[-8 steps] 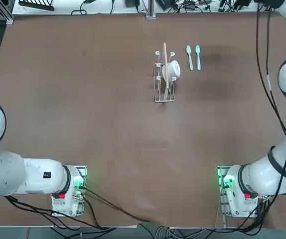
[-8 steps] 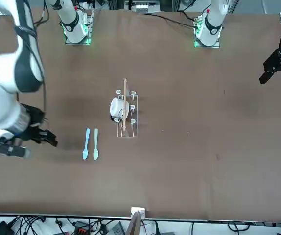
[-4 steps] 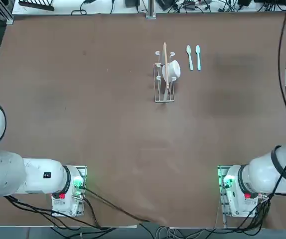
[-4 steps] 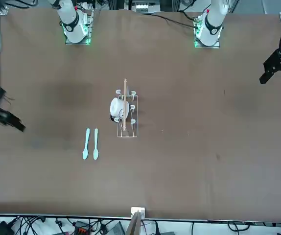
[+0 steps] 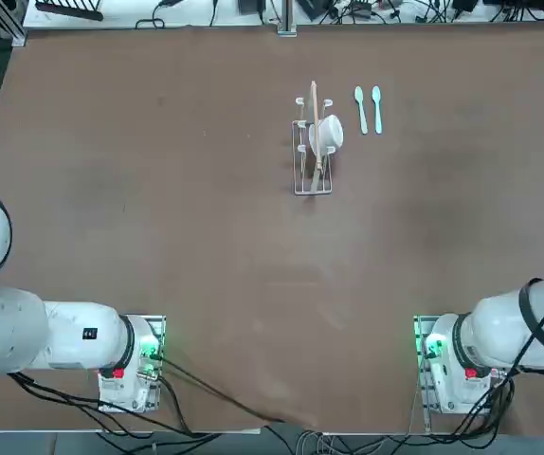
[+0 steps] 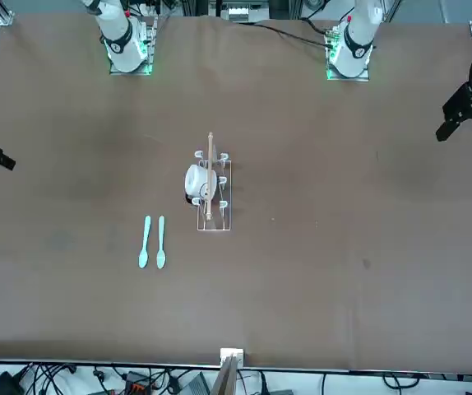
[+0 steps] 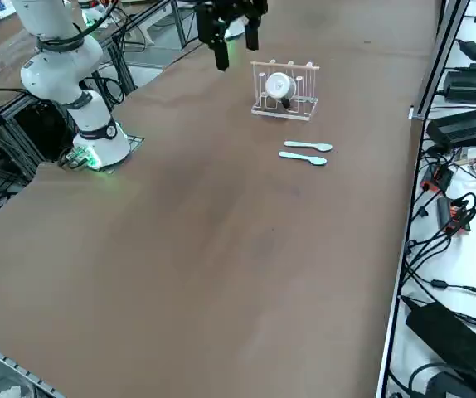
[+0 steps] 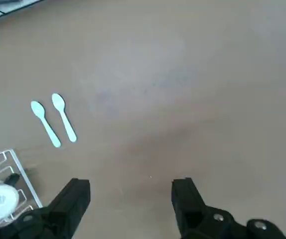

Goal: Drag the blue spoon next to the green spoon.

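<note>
blue spoon: lying flat on surface (image 5: 234,284), right of green spoon (image 5: 361,110), just beside it, small gap, not touching
blue spoon position: far part of surface, right of dish rack; point is the middle of blue spoon (image 5: 377,110)
spoon direction: both nearly parallel, oval bowls toward far edge, thin handles toward arm bases
pincer: right pincer (image 8: 130,194), released, two black fingers spread wide, nothing between them
pincer vs blue spoon: pincer well apart from it, off to the robot's right in front view; no contact
pincer height: raised above surface, exact height can't tell
wrist view: both spoons fully visible, outside the gap between the fingers; blue spoon farther from dish rack than green spoon
green spoon: flat, between blue spoon and dish rack, apart from both
dish rack: white wire frame (image 7: 308,109) with wooden rods, upright, left of both spoons
white mug: in dish rack, on the side facing the spoons, dark handle; mug (image 7: 279,85) tilted sideways
right arm: white, base at near side of surface, upper part partly out of top view
</note>
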Controlling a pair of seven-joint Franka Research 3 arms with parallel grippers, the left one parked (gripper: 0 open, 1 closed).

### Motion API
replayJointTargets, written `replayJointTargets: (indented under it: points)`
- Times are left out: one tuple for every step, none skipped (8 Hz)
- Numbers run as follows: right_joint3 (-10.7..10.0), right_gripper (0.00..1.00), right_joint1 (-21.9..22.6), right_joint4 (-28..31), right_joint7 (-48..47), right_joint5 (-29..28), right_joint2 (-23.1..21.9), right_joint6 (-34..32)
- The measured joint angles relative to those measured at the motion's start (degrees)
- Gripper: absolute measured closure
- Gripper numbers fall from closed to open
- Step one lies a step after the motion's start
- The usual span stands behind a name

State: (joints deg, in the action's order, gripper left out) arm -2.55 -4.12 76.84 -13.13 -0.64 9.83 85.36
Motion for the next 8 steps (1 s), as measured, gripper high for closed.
replayJointTargets:
  points:
    - [0.26, 0.00, 0.00, 0.03, 0.60, 0.59, -0.21, -0.53]
    - [0.40, 0.00, 0.00, 0.14, 1.57, 0.78, -0.20, -0.46]
    - [0.54, 0.00, 0.00, 0.22, 2.91, 0.85, -0.20, -0.43]
    - [0.72, 0.00, 0.00, 0.51, 3.66, 0.87, -0.37, -0.50]
    - [0.86, 0.00, 0.00, 1.76, 4.08, 0.88, -1.12, -0.39]
    - [0.92, 0.00, 0.00, 4.12, 4.22, 0.89, -2.61, 0.08]
    - [1.00, 0.00, -0.03, 6.49, 4.38, 0.90, -4.27, 0.62]
    - [1.14, 0.00, -0.04, 8.00, 4.45, 0.90, -5.44, 0.91]
